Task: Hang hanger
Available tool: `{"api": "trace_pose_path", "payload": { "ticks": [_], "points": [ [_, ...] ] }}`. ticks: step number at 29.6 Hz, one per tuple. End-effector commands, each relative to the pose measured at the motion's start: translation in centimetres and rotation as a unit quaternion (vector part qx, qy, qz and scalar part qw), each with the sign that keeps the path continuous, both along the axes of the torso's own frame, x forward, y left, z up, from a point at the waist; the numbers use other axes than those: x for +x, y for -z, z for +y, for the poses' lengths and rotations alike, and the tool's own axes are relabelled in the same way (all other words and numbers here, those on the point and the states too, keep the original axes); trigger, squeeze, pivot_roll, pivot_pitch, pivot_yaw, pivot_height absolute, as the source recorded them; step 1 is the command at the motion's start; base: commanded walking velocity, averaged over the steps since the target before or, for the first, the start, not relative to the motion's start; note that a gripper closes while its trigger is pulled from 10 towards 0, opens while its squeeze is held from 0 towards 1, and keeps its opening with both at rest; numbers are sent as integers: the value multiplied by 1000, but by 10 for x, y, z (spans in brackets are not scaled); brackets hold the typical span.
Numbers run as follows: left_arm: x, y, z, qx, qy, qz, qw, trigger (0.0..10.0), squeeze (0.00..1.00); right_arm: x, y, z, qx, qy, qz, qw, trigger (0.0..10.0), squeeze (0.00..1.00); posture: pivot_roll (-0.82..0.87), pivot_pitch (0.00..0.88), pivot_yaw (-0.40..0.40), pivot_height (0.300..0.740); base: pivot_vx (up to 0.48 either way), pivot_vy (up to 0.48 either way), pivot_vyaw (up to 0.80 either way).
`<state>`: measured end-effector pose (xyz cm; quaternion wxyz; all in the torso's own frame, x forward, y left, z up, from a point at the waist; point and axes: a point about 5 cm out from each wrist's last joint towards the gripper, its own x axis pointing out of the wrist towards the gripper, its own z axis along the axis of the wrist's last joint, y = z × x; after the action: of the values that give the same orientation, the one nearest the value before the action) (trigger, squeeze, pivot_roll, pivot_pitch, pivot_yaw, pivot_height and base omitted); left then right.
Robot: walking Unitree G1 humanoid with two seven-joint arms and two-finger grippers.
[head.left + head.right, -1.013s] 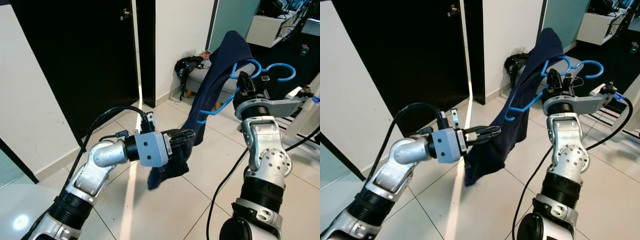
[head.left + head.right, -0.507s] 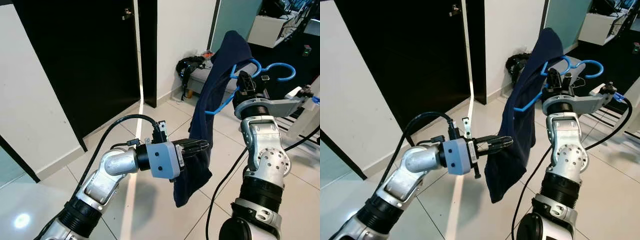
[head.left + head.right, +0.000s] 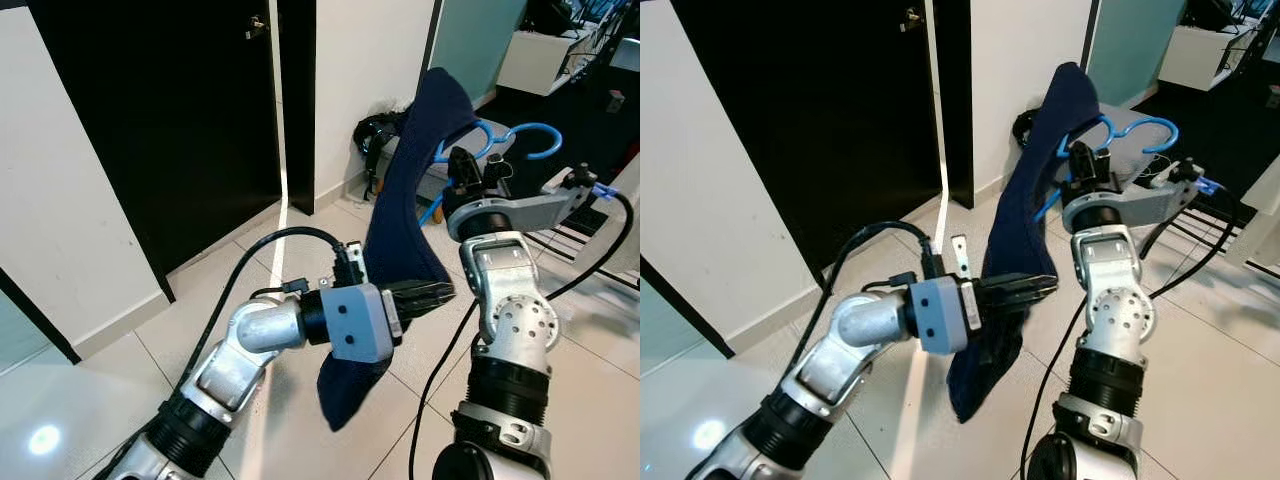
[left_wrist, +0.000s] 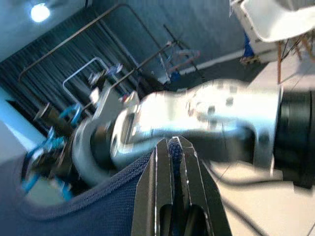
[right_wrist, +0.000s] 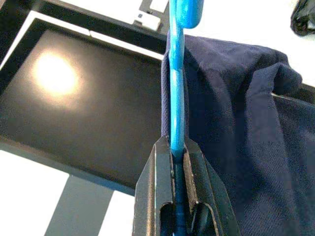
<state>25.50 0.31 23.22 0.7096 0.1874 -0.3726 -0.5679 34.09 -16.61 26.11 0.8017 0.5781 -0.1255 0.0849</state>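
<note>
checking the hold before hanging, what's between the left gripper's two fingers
A fold of the navy garment sits pinched between the left gripper fingers in the left wrist view. The garment runs up to the blue hanger clamped by the right gripper.

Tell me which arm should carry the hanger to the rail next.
Right, probably. The right gripper is shut on the blue hanger, holding it raised by its frame. The left gripper only pinches the hanging navy garment.

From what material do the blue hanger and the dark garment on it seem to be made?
Hanger: probably plastic, since it is a smooth, evenly bright blue, slightly glossy rod. Garment: woven or knitted navy fabric, matte, with fine weave texture, and it drapes and folds softly.
</note>
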Motion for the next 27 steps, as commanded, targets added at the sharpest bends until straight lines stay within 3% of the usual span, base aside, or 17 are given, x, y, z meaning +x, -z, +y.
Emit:
{"api": "trace_pose_path", "payload": {
  "ticks": [1,8,17,20,26,27],
  "points": [
    [-7,-1,-9,4,31,-5,1000,10000,0,-1,-5,4,-3,-2,-15,1000,10000,0,-37,84,-8,740,0,0,0],
    [-3,8,-9,23,20,6,1000,10000,0,0,-9,4,15,-1,-23,1000,10000,0,-45,88,-2,740,0,0,0],
    [33,11,41,63,-98,-12,993,10000,0,-4,-11,-6,29,5,-29,999,10000,0,-46,93,-2,740,0,0,0],
    [36,12,46,70,-106,-14,992,10000,0,-4,-11,-7,32,6,-30,999,10000,0,-46,93,-2,740,0,0,0],
    [46,21,74,116,-154,-25,981,10000,0,-4,-13,-7,36,2,-35,999,10000,0,-48,95,-6,740,0,0,0],
    [43,20,72,106,-146,-26,983,10000,0,-4,-13,-8,35,3,-36,999,10000,0,-48,95,-7,740,0,0,0]
  ]
}}
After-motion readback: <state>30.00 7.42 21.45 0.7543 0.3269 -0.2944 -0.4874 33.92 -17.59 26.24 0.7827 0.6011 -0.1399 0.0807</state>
